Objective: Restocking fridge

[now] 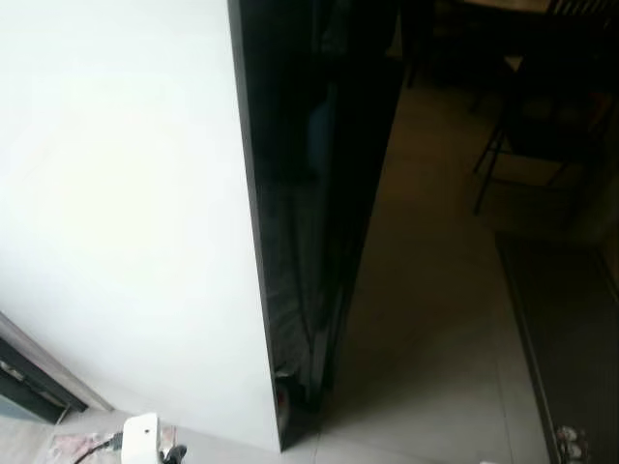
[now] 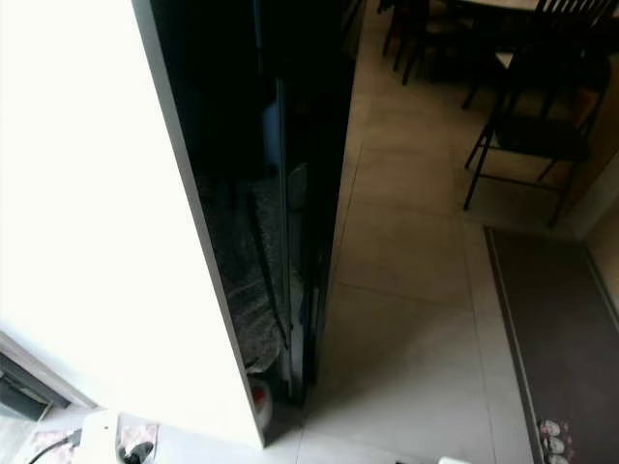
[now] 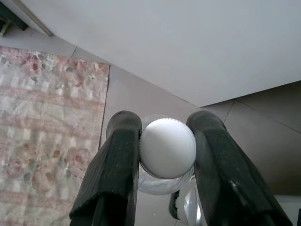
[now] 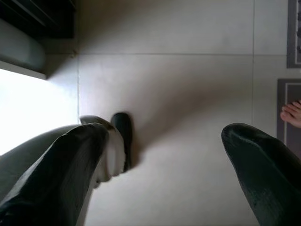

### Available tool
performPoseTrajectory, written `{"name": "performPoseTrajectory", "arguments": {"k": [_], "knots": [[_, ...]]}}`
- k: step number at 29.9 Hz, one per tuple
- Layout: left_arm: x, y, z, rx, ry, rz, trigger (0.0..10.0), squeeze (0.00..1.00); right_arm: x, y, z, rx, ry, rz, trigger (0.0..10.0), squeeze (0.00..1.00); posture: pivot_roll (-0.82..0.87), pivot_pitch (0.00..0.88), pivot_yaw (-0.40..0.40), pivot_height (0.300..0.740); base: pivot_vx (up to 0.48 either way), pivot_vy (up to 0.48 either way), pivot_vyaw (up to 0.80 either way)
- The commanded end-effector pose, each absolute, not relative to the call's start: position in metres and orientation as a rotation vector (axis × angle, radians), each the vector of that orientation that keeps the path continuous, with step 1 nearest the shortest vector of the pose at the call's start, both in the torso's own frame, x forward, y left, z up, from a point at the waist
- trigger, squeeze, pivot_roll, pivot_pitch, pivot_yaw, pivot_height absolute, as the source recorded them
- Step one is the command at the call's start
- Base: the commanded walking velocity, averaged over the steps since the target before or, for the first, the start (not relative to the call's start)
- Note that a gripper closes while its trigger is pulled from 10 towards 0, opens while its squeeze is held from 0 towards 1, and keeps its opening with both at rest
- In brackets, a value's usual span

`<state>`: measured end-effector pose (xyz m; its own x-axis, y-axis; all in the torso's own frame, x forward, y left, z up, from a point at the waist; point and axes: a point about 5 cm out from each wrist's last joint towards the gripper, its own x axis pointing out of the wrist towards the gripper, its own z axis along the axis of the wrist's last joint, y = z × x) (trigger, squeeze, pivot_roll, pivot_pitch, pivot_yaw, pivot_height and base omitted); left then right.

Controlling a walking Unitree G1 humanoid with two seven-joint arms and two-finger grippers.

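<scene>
My left gripper [image 3: 164, 118] is shut on a clear bottle [image 3: 159, 184], its two black fingers clamped on either side of the round white cap [image 3: 167, 148]. It hangs low over the floor beside a floral rug [image 3: 42, 141]. In front of me stands the fridge: its broad white side [image 1: 126, 213] and its glossy black front [image 1: 309, 193], which I see edge-on. My right gripper [image 4: 163, 132] is open over pale floor tiles with nothing between its fingers.
Pale tiled floor [image 2: 406, 319] runs along the right of the fridge. A long dark mat [image 2: 561, 338] lies at the right with slippers [image 2: 551, 437] on it. Black chairs [image 2: 537, 126] and a table stand beyond. A person's toes [image 4: 292, 113] show on a mat.
</scene>
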<state>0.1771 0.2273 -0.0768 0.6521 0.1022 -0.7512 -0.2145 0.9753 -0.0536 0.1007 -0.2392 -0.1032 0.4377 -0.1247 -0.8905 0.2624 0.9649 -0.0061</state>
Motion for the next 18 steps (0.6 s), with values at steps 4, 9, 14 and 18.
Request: {"name": "performPoseTrajectory", "arguments": {"k": [4, 9, 14, 18], "knots": [[0.1766, 0.2328, -0.0758, -0.114, 0.848, 0.186, 10.0, 0.0, 0.1061, -0.2372, -0.1022, 0.14, 1.077, -0.235, 10.0, 0.0, 0.03, 0.011, 0.005, 0.74, 0.0, 0.308, 0.0], [0.1758, 0.233, -0.0763, -0.12, 0.85, 0.198, 10.0, 0.0, 0.1078, -0.2377, -0.1016, 0.141, 1.071, -0.233, 10.0, 0.0, 0.04, 0.014, 0.002, 0.74, 0.0, 0.305, 0.0], [0.1733, 0.2339, -0.0773, -0.122, 0.855, 0.207, 10.0, 0.0, 0.1087, -0.2381, -0.1011, 0.145, 1.063, -0.235, 10.0, 0.0, 0.04, 0.021, 0.002, 0.74, 0.0, 0.303, 0.0], [0.1724, 0.234, -0.0776, -0.122, 0.857, 0.207, 10.0, 0.0, 0.1098, -0.2386, -0.1005, 0.126, 1.055, -0.229, 10.0, 0.0, 0.03, 0.022, 0.002, 0.74, 0.0, 0.281, 0.0]]}}
